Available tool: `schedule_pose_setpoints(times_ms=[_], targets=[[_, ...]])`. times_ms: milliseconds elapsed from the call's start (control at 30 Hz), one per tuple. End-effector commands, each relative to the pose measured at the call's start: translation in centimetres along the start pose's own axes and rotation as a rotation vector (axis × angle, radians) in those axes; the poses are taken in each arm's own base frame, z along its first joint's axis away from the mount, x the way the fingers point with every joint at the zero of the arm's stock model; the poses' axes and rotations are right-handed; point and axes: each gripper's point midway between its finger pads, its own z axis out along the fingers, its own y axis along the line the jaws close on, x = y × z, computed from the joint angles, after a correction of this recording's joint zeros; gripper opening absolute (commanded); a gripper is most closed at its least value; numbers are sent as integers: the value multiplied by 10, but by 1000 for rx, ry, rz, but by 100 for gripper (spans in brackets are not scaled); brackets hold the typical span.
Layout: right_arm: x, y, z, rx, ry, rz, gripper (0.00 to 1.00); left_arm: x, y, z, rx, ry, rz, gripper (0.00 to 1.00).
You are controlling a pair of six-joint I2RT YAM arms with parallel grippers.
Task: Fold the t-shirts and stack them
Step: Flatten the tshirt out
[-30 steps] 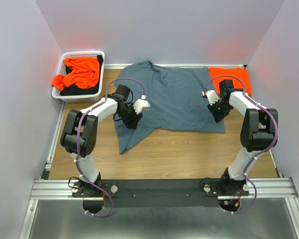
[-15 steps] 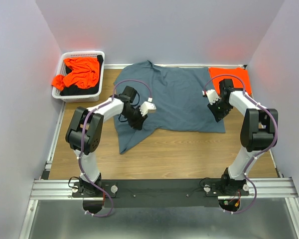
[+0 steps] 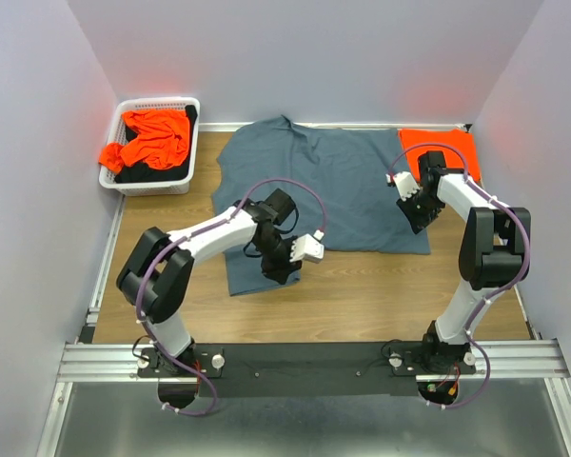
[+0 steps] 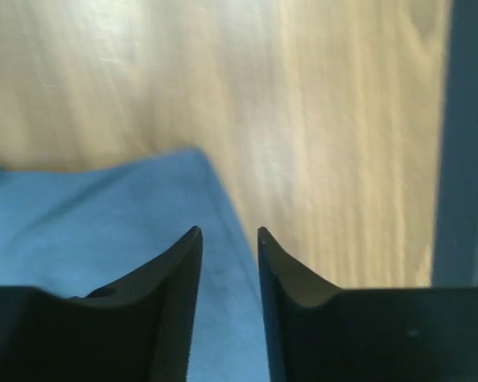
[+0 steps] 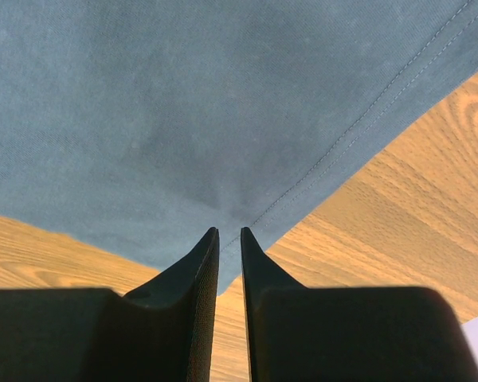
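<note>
- Slate blue-grey t-shirt (image 3: 347, 186): lies spread open over the far middle of the bench (image 3: 381, 286), mostly flat, collar end toward the back wall, near-left part drawn into a loose flap reaching toward the arm bases.
- Near-left flap: sits under the left claw (image 4: 227, 235); in the left wrist view runs as pale blue cloth between and past the two dark fingertips, its edge ending on bare wood just ahead.
- Left claw: letting go of that flap, fingers apart with cloth in view between them; view blurred, so the release looks likely rather than certain.
- Near-right edge of the same shirt: lying flat under the right claw's tips, with the stitched hem running off to the right over the wood.
- Right claw: almost fully together just over that hem, not gripping it.
- Folded orange t-shirt (image 3: 452, 145): lies flat in the far right corner, just beside the blue-grey shirt, partly hidden by the right arm.
- Crumpled orange t-shirt (image 3: 152, 138): heaped in the white basket (image 3: 188, 107) at the far left corner, one part hanging over the left rim, dark cloth beneath it.
</note>
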Motion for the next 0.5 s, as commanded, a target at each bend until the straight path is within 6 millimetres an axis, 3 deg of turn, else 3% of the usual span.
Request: schedule_pose_setpoints(times_ms=[0, 33, 67, 133, 167, 233, 333, 467], targets=[[7, -1, -2, 13, 28, -5, 23, 13, -10, -25, -9, 36, 18, 44], [7, -2, -2, 17, 31, -9, 23, 14, 0, -35, -41, 22, 1, 44], [7, -2, -2, 19, 33, -8, 23, 17, 22, -55, -104, -13, -44, 44], [5, -6, -4, 33, 32, -5, 22, 24, 57, -76, -197, -58, -120, 43], [3, -9, -3, 39, 32, -2, 22, 38, 84, -101, -300, -63, -202, 39], [0, -12, 0, 44, 38, 10, 19, 61, 124, -125, -464, -37, -280, 37], [0, -22, 6, 73, 70, 27, 15, 82, 157, -136, -600, -17, -331, 37], [0, -26, 15, 83, 101, 38, 12, 113, 170, -127, -629, 46, -402, 36]])
